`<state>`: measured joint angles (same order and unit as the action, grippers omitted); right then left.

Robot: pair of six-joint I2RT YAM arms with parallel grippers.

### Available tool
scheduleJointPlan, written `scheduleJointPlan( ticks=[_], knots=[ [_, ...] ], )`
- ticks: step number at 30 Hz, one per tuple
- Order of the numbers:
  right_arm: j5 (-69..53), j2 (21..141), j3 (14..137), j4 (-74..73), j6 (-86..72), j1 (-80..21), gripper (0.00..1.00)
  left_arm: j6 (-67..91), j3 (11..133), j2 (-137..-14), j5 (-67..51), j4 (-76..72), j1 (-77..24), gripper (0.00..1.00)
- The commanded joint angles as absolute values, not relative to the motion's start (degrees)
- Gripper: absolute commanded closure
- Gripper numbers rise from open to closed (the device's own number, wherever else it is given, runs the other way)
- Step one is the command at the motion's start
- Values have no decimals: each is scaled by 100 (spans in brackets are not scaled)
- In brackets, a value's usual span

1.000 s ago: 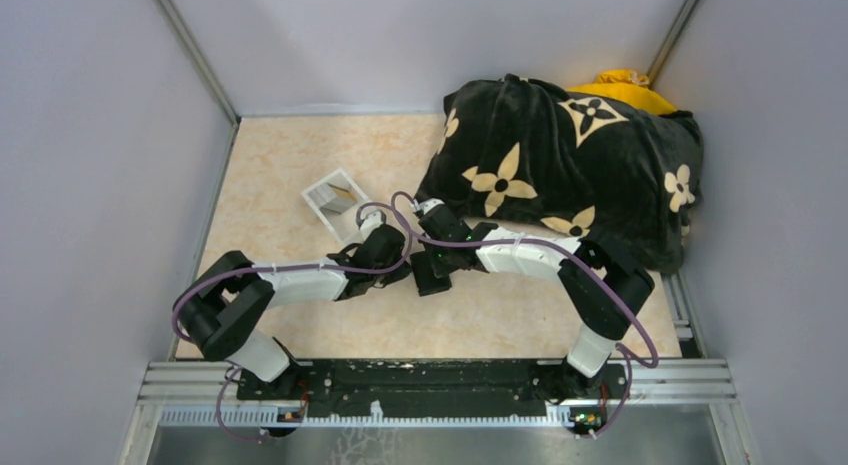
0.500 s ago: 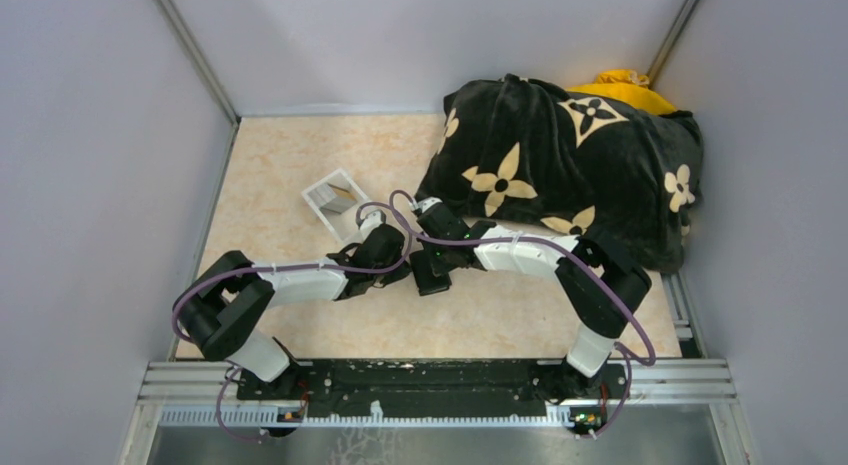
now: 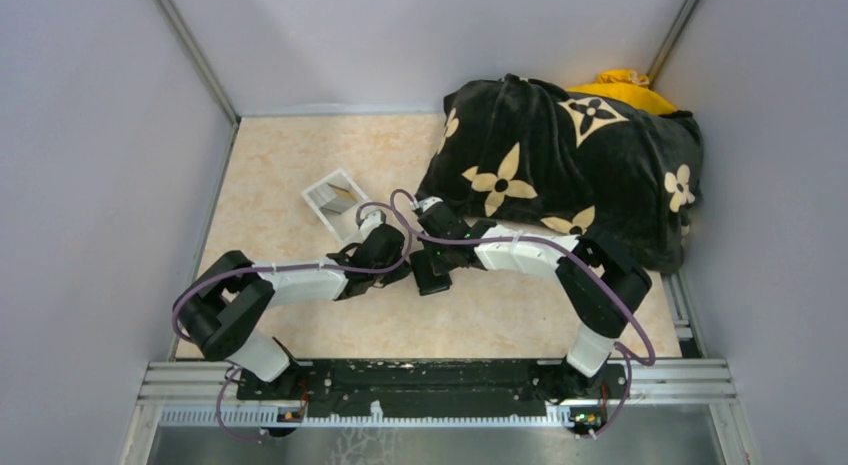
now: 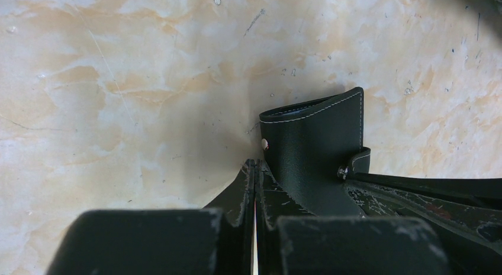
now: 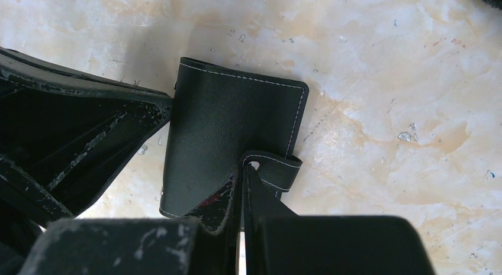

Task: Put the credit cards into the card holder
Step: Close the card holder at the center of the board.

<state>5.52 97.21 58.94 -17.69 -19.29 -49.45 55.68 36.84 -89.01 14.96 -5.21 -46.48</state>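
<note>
The card holder (image 3: 431, 279), a small black wallet with white stitching, lies on the marbled table between both grippers. In the right wrist view the card holder (image 5: 225, 127) is folded shut, and my right gripper (image 5: 243, 168) is shut on its strap tab (image 5: 279, 170). My left gripper (image 4: 254, 164) is shut, its tips against the card holder's (image 4: 314, 151) edge beside a small metal stud (image 4: 264, 144). I see nothing between its jaws. In the top view the left gripper (image 3: 406, 271) and right gripper (image 3: 432, 267) meet over the wallet. The credit cards seem to lie in the pale box.
A pale grey tray-like box (image 3: 335, 200) stands behind the left gripper. A big black flower-patterned cushion (image 3: 570, 160) fills the back right, with something yellow (image 3: 620, 83) behind it. Grey walls close in three sides.
</note>
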Motion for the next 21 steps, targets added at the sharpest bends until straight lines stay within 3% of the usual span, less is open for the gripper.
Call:
scheduleJointPlan(
  ticks=[1,21],
  knots=[
    [610,9511,6132,-1661,-1967,-4886,100,5419,3471,-9211,1429,53,-4623,100],
    [583,9414,6098,-1676,-1962,-4850,100,5402,3516,-9213,1425,77,-4623,100]
  ],
)
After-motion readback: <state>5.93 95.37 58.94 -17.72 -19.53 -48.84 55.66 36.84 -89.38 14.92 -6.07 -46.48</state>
